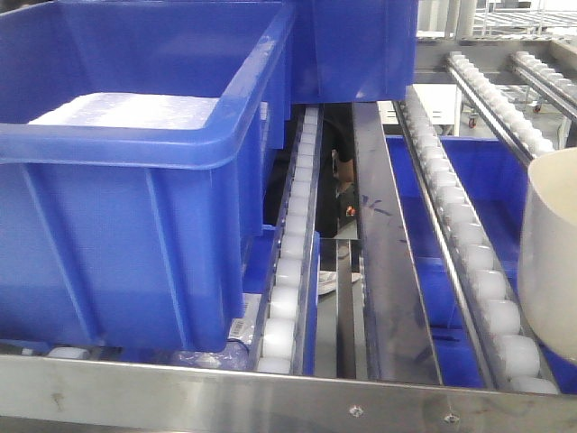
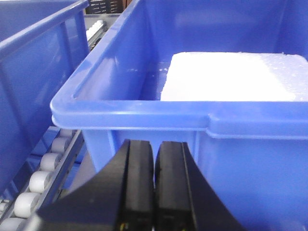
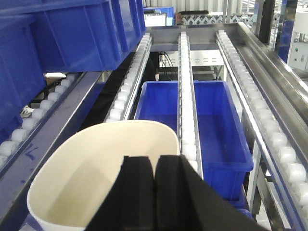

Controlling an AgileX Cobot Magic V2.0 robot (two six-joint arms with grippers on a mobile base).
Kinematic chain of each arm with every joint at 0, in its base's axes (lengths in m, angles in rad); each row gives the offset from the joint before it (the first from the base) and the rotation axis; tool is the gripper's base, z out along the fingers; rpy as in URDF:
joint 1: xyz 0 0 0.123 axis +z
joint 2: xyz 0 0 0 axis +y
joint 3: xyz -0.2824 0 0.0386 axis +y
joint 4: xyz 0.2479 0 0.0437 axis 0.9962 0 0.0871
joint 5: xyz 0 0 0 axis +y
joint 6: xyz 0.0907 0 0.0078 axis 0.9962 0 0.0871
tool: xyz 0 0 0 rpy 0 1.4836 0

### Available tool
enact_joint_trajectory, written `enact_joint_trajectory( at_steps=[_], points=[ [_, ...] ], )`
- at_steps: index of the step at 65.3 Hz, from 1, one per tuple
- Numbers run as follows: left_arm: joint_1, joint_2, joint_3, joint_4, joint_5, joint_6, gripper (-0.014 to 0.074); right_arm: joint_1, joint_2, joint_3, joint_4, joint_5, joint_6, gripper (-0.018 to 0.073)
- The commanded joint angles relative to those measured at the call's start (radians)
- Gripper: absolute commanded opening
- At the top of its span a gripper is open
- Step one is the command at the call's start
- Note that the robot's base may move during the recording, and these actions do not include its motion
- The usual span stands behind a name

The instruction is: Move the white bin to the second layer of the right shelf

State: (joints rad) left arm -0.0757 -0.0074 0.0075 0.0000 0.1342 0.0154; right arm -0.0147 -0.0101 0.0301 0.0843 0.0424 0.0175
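I hold white bin (image 3: 96, 168) by near rim, right fingers (image 3: 139, 192) pinched on it, over roller lanes (image 3: 185, 96) for set-down. Left fingers (image 2: 139, 178) closed, empty, parked before blue crate (image 2: 192, 115).

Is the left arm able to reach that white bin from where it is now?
Probably not: the left gripper faces a blue crate, jaws closed, while the white bin sits far right at the right gripper.
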Motion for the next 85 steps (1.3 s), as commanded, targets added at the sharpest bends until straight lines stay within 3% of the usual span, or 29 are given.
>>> enact_joint_trajectory(
  at_steps=[1, 85],
  points=[
    [-0.004, -0.016, 0.037, 0.000, -0.086, -0.003, 0.0085, -0.003, -0.020, -0.016, -0.011, -0.081, 0.001, 0.0052],
    [-0.004, -0.016, 0.037, 0.000, -0.086, -0.003, 0.0085, -0.003, -0.020, -0.017, -0.011, -0.081, 0.001, 0.0052]
  ],
)
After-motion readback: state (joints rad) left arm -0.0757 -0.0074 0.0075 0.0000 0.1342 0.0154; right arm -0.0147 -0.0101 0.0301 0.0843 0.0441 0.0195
